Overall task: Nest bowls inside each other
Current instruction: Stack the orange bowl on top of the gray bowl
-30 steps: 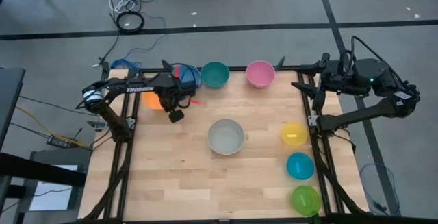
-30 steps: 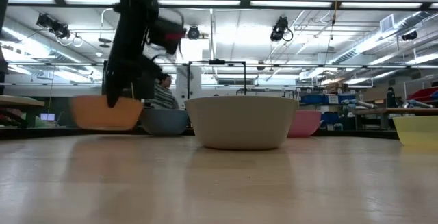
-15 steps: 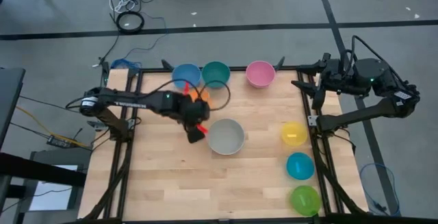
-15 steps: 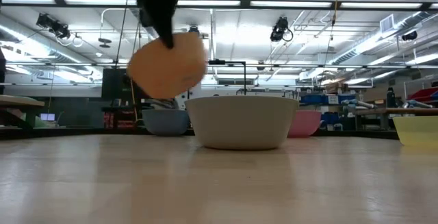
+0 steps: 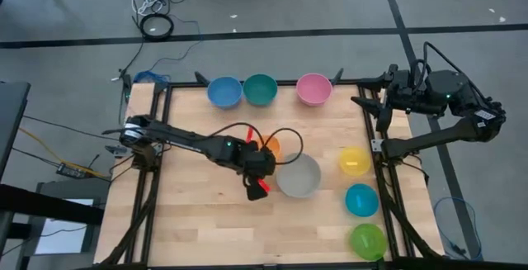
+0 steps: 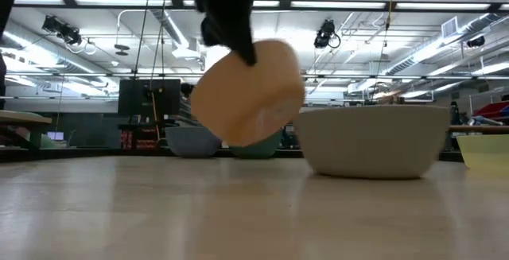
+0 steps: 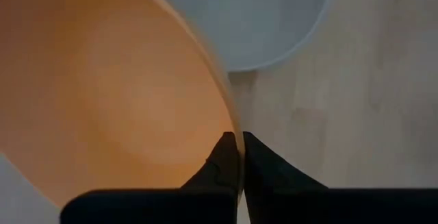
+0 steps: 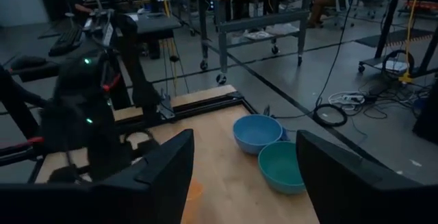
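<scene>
- The left gripper [image 5: 262, 164] has swung in from the table's far left corner to the middle, carrying the orange bowl [image 6: 248, 93] clear of the wood; its fingers [image 7: 226, 157] are clenched on the bowl's rim.
- The grey-white bowl [image 5: 298, 176] now sits nearer the right edge than a second ago, so it looks to have been nudged along as the orange one arrived, which may make the drop-in harder to line up.
- Nothing is nested yet: blue [image 5: 224, 92], teal [image 5: 260, 89] and pink [image 5: 313, 89] bowls line the far edge, while yellow [image 5: 354, 161], cyan [image 5: 361, 200] and lime green [image 5: 368, 240] run down the right edge.
- The low view shows the orange bowl tilted and airborne just beside the grey-white one; from above it is mostly hidden under the arm.
- The left wrist view alone shows the pinch on the rim.
- The right gripper [image 8: 243, 176] waits, spread open, off the far right corner.
</scene>
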You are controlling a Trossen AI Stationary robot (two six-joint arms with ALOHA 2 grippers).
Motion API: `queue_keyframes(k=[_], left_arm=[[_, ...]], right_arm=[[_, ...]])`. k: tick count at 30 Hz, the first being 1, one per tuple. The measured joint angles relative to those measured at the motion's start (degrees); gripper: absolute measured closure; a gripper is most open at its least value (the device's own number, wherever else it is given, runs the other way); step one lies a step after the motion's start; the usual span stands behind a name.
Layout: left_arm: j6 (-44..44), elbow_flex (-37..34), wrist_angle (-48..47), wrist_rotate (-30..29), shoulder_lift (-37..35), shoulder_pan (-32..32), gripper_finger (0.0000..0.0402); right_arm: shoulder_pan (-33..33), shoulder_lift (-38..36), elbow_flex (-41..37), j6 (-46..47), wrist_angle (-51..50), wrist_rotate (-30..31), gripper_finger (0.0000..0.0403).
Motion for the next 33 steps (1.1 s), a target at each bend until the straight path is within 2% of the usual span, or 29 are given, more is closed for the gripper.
queue_keyframes(k=[6,16,24,29,33], left_arm=[[2.94,9.69,-3.84,-2.38,2.92,0.00,0.0393],[8.86,24.10,-4.39,4.87,14.22,-0.76,0.0393],[11.69,35.02,-7.44,3.67,18.53,-2.01,0.0393],[13.11,37.11,-5.44,3.05,18.55,-2.32,0.0393],[13.79,37.26,-4.12,5.24,19.32,-2.54,0.0393]], right_arm=[[0.00,0.00,0.00,0.00,-0.08,0.00,0.0161],[0.00,0.00,0.00,-0.04,-0.82,0.00,0.0164],[-0.02,-0.01,0.00,-0.08,-1.37,0.00,0.0164],[0.00,0.00,0.00,-0.09,-1.33,0.00,0.0165],[0.00,0.00,0.00,0.03,-1.31,0.00,0.0165]])
